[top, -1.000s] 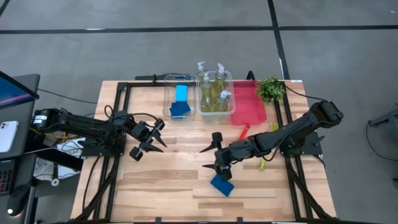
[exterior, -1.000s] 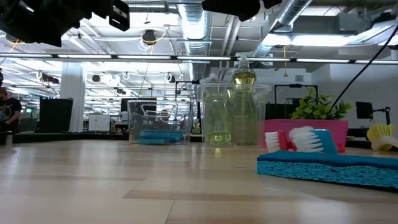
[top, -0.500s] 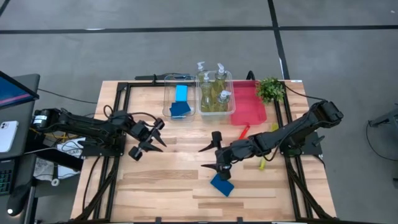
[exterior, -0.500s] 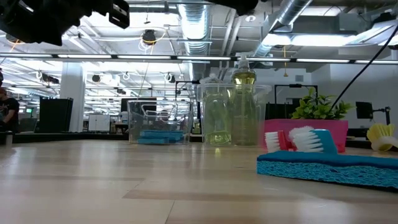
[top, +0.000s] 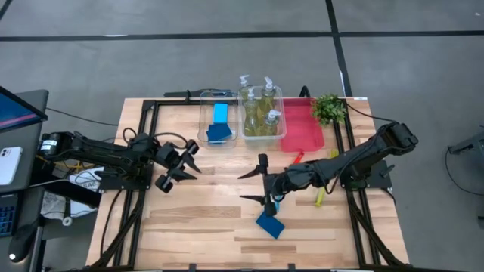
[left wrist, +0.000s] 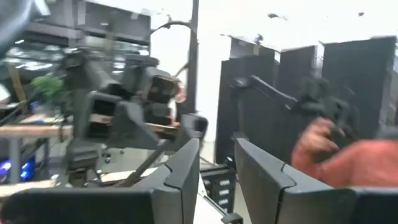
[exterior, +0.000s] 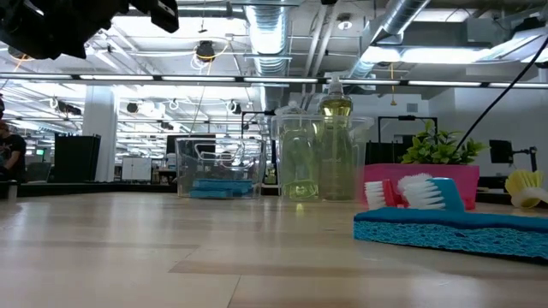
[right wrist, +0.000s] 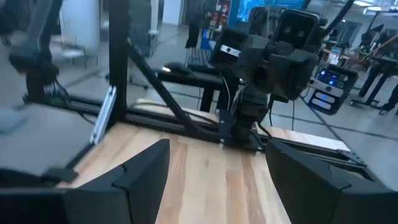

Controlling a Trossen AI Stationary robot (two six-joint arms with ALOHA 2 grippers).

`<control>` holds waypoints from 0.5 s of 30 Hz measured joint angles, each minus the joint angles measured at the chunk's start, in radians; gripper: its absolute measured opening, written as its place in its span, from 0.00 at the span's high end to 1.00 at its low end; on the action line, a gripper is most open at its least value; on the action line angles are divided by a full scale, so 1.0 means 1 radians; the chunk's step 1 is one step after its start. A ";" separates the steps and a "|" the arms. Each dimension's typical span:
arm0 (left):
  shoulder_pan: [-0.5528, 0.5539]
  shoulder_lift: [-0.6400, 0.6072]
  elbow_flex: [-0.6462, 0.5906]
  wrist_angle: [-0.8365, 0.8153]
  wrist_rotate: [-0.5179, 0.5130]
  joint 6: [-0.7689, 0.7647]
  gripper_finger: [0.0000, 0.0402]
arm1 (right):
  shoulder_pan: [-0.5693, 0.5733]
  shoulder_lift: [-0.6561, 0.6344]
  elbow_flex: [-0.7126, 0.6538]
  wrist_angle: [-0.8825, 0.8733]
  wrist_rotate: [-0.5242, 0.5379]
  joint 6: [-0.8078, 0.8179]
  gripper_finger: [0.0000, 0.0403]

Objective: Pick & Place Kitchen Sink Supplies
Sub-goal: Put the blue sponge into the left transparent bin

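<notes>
Hovering grippers above a sponge

A blue sponge (top: 270, 224) is seen flat on the table (top: 197, 219). Just beyond it, the right gripper (top: 252, 187) is held wide open, empty. Farther left, the left gripper (top: 190, 162) is parted, empty. Sponges and bottles (top: 261, 113) are seen in bins at the far edge.

Even, bright overhead light with soft shadows; ceiling lamps glare in the low view; both wrist views are motion-blurred.

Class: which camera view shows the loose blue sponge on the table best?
The high view: the whole sponge lies on the table, below the right gripper. The low view shows only its edge, side on. Neither wrist view shows it.
</notes>
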 joint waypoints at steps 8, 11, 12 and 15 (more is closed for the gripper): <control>0.000 0.000 0.000 0.023 -0.028 -0.070 0.74 | -0.017 0.000 0.000 0.008 0.000 0.041 0.36; 0.000 0.000 0.000 0.027 -0.028 -0.070 0.74 | -0.017 0.000 0.000 0.010 0.000 0.041 0.36; 0.000 0.000 0.000 0.029 -0.028 -0.070 0.74 | -0.017 0.000 0.000 0.010 0.000 0.041 0.36; 0.000 0.000 0.000 0.031 -0.028 -0.070 0.74 | -0.016 0.000 0.000 0.005 0.000 0.041 0.36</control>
